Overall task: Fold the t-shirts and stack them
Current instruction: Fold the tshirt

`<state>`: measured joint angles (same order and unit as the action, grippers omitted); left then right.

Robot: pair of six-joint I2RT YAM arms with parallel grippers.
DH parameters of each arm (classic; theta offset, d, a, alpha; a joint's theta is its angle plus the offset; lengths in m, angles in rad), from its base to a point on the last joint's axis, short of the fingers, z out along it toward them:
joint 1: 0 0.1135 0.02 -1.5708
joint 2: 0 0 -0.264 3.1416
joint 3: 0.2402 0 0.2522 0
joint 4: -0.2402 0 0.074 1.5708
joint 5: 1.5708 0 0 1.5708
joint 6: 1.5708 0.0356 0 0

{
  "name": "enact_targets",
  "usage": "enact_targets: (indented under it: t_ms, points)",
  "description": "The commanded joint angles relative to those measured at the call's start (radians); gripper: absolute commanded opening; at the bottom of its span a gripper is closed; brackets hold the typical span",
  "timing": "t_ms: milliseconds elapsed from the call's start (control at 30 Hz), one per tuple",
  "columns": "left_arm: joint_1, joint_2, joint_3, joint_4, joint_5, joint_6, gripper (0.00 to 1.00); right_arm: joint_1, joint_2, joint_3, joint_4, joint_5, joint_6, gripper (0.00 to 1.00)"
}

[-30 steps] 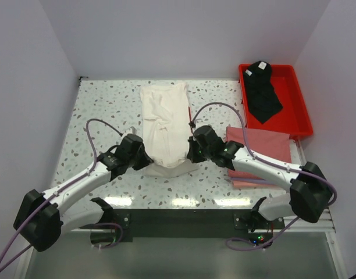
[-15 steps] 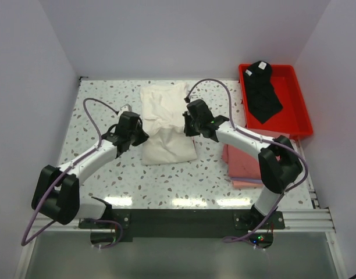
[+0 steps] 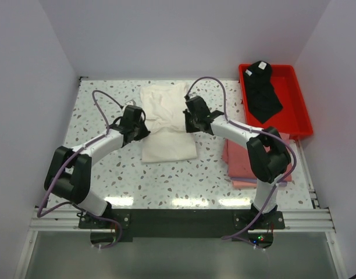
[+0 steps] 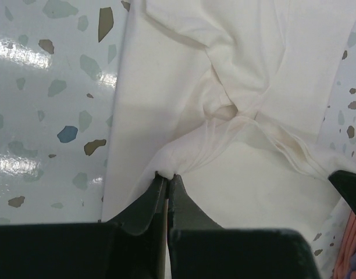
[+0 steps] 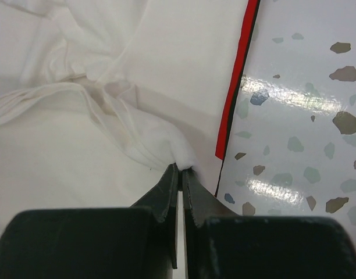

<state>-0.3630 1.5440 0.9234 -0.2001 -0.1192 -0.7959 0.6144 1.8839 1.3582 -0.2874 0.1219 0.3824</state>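
Standing over the table (image 3: 96,99), I see the white t-shirt (image 3: 166,136) lying just past the middle, towards 12 o'clock. Its long sides run from 6 to 12. The near part lies smooth and flat, and the far part is rumpled.

The two arms meet it from opposite sides. The left gripper (image 4: 167,176) is at the shirt's 9 o'clock edge, its jaws closed to a sliver on a pinch of white cloth. The right gripper (image 5: 181,168) is at the 3 o'clock edge, clamped just as tightly on a gathered bit of the same shirt. Beside that pinch, a thin red strip shows along the cloth's edge.

Creases run inward from each pinch and meet near the shirt's middle. That suggests both grippers hold one layer, stretched between them. Holding the two side edges level looks deliberate to me. It lets the layer travel squarely, so the fold lands straight rather than skewed. I judge this to be the crosswise fold that brings the near end up to the shirt's middle.

The pink folded shirts (image 3: 243,174) sit at about 4 o'clock, partly under the right arm. They are probably the pile this one will join. The black shirt (image 3: 262,93) lies loosely in the red tray (image 3: 305,125) at 2 o'clock, unfolded and apparently waiting its turn. A fair part of the job looks left to do.
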Motion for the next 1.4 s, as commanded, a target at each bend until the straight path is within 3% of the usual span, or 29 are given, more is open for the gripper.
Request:
enact_targets:
  t_ms: [0, 133, 167, 200, 233, 267, 333, 367, 467, 500, 867, 1033, 1133, 1367]
  points:
    - [0.013, 0.025, 0.054, 0.031, -0.011, 0.035, 0.03, -0.01, 0.014, 0.05, 0.007, 0.03, -0.01, 0.0]
    - [0.018, 0.051, 0.069, 0.024, -0.008, 0.041, 0.14, -0.013, 0.029, 0.056, -0.002, 0.038, -0.004, 0.06]
    - [0.018, 0.054, 0.071, 0.021, -0.008, 0.043, 0.26, -0.016, 0.034, 0.065, -0.006, 0.038, 0.0, 0.12]
    - [0.022, 0.059, 0.074, 0.018, -0.01, 0.043, 0.34, -0.016, 0.04, 0.07, -0.01, 0.041, 0.003, 0.28]
    - [0.022, 0.057, 0.075, 0.022, -0.01, 0.046, 0.47, -0.016, 0.041, 0.076, -0.024, 0.042, 0.003, 0.37]
    - [0.022, 0.053, 0.077, 0.027, -0.008, 0.052, 0.74, -0.018, 0.043, 0.087, -0.032, 0.045, 0.003, 0.39]
    - [0.022, 0.033, 0.078, 0.036, 0.007, 0.063, 0.95, -0.019, 0.031, 0.09, -0.042, 0.041, -0.004, 0.51]
    - [0.022, 0.025, 0.078, 0.039, 0.01, 0.072, 1.0, -0.018, 0.023, 0.084, -0.042, 0.033, -0.013, 0.57]
    - [0.022, -0.008, 0.058, 0.033, 0.038, 0.078, 1.0, -0.018, -0.026, 0.049, -0.041, 0.001, -0.014, 0.84]
    - [0.022, -0.033, 0.045, 0.031, 0.044, 0.08, 1.0, -0.018, -0.044, 0.032, -0.033, -0.011, -0.016, 0.99]
    - [0.004, -0.341, -0.306, -0.005, 0.142, 0.002, 1.0, -0.018, -0.382, -0.378, 0.048, -0.187, 0.03, 0.99]
    - [-0.021, -0.435, -0.429, -0.009, 0.167, -0.043, 1.0, -0.018, -0.428, -0.49, 0.088, -0.228, 0.061, 0.99]
    - [-0.021, -0.443, -0.475, 0.004, 0.173, -0.055, 0.93, -0.018, -0.428, -0.518, 0.108, -0.229, 0.078, 0.99]
    - [-0.021, -0.404, -0.5, 0.036, 0.191, -0.065, 0.58, -0.019, -0.401, -0.519, 0.103, -0.229, 0.102, 0.91]
